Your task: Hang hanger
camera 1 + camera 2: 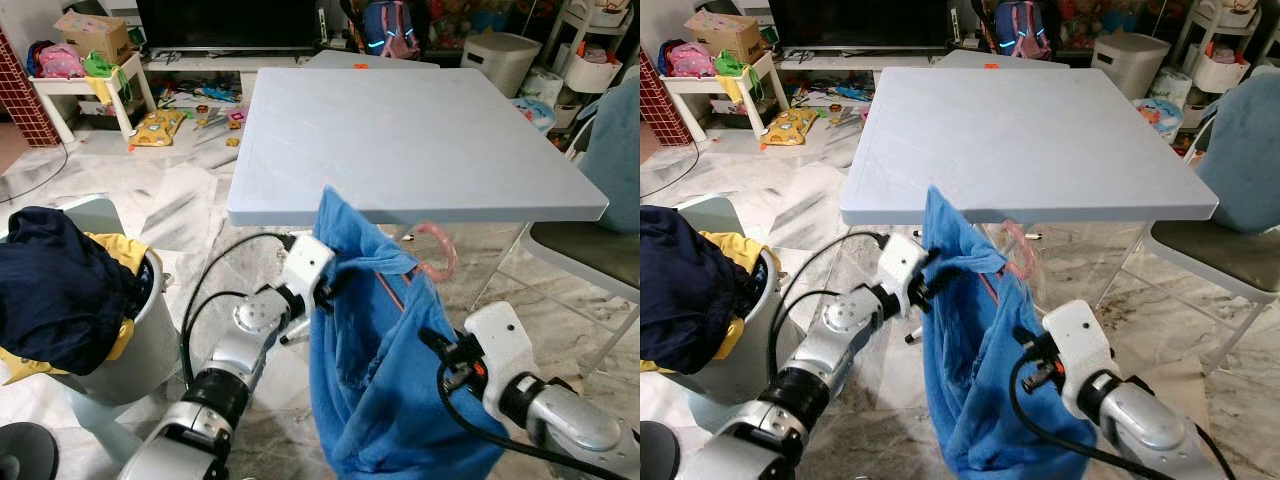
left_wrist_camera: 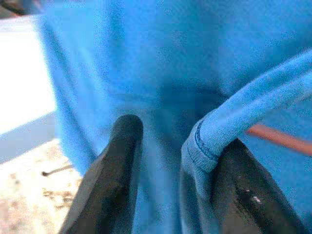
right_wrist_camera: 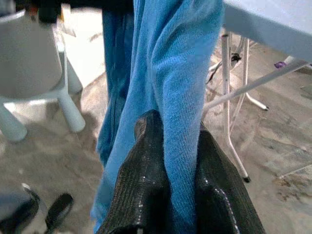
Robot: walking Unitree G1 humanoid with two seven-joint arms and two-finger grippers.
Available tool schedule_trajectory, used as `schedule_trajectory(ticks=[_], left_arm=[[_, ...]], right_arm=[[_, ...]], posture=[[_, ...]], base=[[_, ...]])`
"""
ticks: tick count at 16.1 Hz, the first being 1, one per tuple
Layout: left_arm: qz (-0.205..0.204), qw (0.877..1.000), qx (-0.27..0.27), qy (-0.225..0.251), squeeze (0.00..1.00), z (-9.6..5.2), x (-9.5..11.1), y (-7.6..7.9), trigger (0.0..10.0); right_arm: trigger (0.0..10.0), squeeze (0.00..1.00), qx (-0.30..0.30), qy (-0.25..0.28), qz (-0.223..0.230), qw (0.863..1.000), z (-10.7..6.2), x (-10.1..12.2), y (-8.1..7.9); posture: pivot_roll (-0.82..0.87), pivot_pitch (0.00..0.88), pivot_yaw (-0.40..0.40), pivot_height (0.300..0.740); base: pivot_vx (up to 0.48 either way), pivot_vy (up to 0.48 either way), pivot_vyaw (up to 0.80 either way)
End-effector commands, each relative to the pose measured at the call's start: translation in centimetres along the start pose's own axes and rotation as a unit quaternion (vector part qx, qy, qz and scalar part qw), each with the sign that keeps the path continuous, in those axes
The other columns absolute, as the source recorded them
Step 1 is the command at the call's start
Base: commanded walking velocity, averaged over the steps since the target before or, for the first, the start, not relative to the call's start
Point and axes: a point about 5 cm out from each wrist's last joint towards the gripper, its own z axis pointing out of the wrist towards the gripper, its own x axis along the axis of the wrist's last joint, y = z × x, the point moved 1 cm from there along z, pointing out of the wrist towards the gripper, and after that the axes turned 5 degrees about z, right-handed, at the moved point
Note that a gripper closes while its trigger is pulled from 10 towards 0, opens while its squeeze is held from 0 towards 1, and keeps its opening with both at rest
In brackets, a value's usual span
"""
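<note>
A garment (image 1: 380, 380) hangs in front of the near edge of the bench (image 1: 400, 130), with a hanger (image 1: 438, 250) caught in its upper folds just below that edge. The left gripper (image 2: 170, 161) is at the garment's left side, one finger under a hem; the right gripper (image 3: 170, 165) is at its right side, pinching a fold. To the left of the bench stands a bin (image 1: 140, 340) on a plastic seat, with clothes (image 1: 60, 290) piled in it and spilling over its rim. To the right of the bench stands a chair (image 1: 590, 250). Behind the bench, toys (image 1: 165, 122) lie scattered on the floor, with a low shelf (image 1: 85, 85) at far left and a basket (image 1: 500, 62) at far right.
</note>
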Motion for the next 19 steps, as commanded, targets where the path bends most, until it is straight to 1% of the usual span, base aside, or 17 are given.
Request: schedule_trajectory(ticks=[1, 2, 3, 4, 5, 6, 7, 8, 9, 10, 12, 13, 14, 15, 16, 19], left_arm=[[0.014, 0.999, 0.032, 0.000, 0.00, 0.0, 0.3, -1.1, 0.0], [0.017, 0.998, 0.058, -0.003, 0.00, 0.0, 0.4, -1.9, 0.0], [0.016, 0.997, 0.072, -0.006, 0.00, -0.1, 0.4, -2.4, 0.0], [0.015, 0.997, 0.075, -0.007, 0.00, -0.1, 0.4, -2.6, 0.0], [0.018, 0.996, 0.082, -0.008, 0.00, -0.1, 0.4, -2.8, 0.0], [0.018, 0.996, 0.083, -0.009, 0.00, -0.1, 0.4, -2.8, 0.0], [0.018, 0.996, 0.084, -0.010, 0.00, -0.1, 0.4, -2.8, 0.0], [0.018, 0.996, 0.084, -0.010, 0.00, 0.0, 0.3, -2.8, 0.0], [0.017, 0.996, 0.083, -0.012, 0.00, 0.0, 0.2, -2.7, 0.0], [0.018, 0.996, 0.083, -0.013, 0.00, 0.0, 0.2, -2.8, 0.0], [0.019, 0.996, 0.084, -0.014, 0.00, -0.1, 0.1, -2.8, 0.0], [0.020, 0.996, 0.085, -0.016, 0.00, -0.1, 0.1, -2.9, 0.0], [0.020, 0.996, 0.084, -0.017, 0.00, 0.0, 0.1, -2.9, 0.0], [0.020, 0.996, 0.084, -0.017, 0.00, 0.0, 0.1, -2.9, 0.0], [0.021, 0.996, 0.082, -0.018, 0.00, 0.1, 0.1, -2.8, 0.0], [0.021, 0.997, 0.076, -0.022, 0.00, 0.1, -0.1, -2.6, 0.0]], right_arm=[[10.0, 0.00, -0.011, -0.001, -0.019, 1.000, -0.5, 0.1, 0.8], [10.0, 0.00, -0.027, -0.029, -0.046, 0.998, -1.2, -0.8, 1.9], [10.0, 0.00, -0.034, -0.048, -0.064, 0.996, -1.8, -1.3, 2.6], [10.0, 0.00, -0.035, -0.056, -0.072, 0.995, -2.1, -1.5, 2.8], [10.0, 0.00, -0.037, -0.084, -0.097, 0.991, -3.0, -2.3, 3.6], [10.0, 0.00, -0.038, -0.101, -0.114, 0.988, -3.5, -2.7, 4.1], [10.0, 0.00, -0.038, -0.129, -0.138, 0.981, -4.5, -3.3, 4.9], [10.0, 0.00, -0.039, -0.146, -0.150, 0.977, -5.3, -3.6, 5.5], [10.0, 0.00, -0.032, -0.164, -0.170, 0.971, -6.5, -3.9, 6.1], [10.0, 0.00, -0.029, -0.169, -0.165, 0.971, -7.1, -3.9, 6.3], [10.0, 0.00, -0.022, -0.196, -0.182, 0.963, -8.7, -4.2, 6.9], [10.0, 0.00, -0.010, -0.213, -0.190, 0.958, -9.9, -4.4, 7.0], [10.0, 0.00, -0.004, -0.220, -0.195, 0.956, -10.6, -4.2, 7.3], [10.0, 0.00, 0.002, -0.223, -0.201, 0.954, -11.0, -4.1, 7.3], [10.0, 0.00, 0.018, -0.222, -0.200, 0.954, -11.9, -3.6, 7.3], [10.0, 0.00, 0.046, -0.192, -0.197, 0.960, -13.4, -1.7, 7.0]], posture=[[-0.06, 0.000, -0.022, 0.740], [-0.06, 0.000, -0.022, 0.740], [-0.06, 0.000, -0.022, 0.740], [-0.06, 0.000, -0.022, 0.740], [-0.06, 0.000, -0.021, 0.740], [-0.06, 0.000, -0.021, 0.740], [-0.06, 0.000, -0.021, 0.740], [-0.07, 0.000, -0.020, 0.740], [-0.07, 0.000, -0.019, 0.740], [-0.07, 0.000, -0.019, 0.740], [-0.07, 0.000, -0.018, 0.740], [-0.08, 0.000, -0.016, 0.740], [-0.08, 0.000, -0.016, 0.740], [-0.08, 0.000, -0.014, 0.740], [-0.08, 0.000, -0.013, 0.740], [-0.09, 0.000, -0.010, 0.740]], base=[[0.000, 0.000, 0.00], [0.000, 0.000, 0.00], [0.000, 0.000, 0.00], [0.000, 0.000, 0.00], [0.000, 0.000, 0.00], [0.000, 0.000, 0.00], [0.000, 0.000, 0.00], [0.000, 0.000, 0.00], [0.000, 0.000, 0.00], [0.000, 0.000, 0.00], [0.000, 0.000, 0.00], [0.000, 0.000, 0.00], [0.000, 0.000, 0.00], [0.000, 0.000, 0.00], [0.000, 0.000, 0.00], [0.000, 0.000, 0.00]])
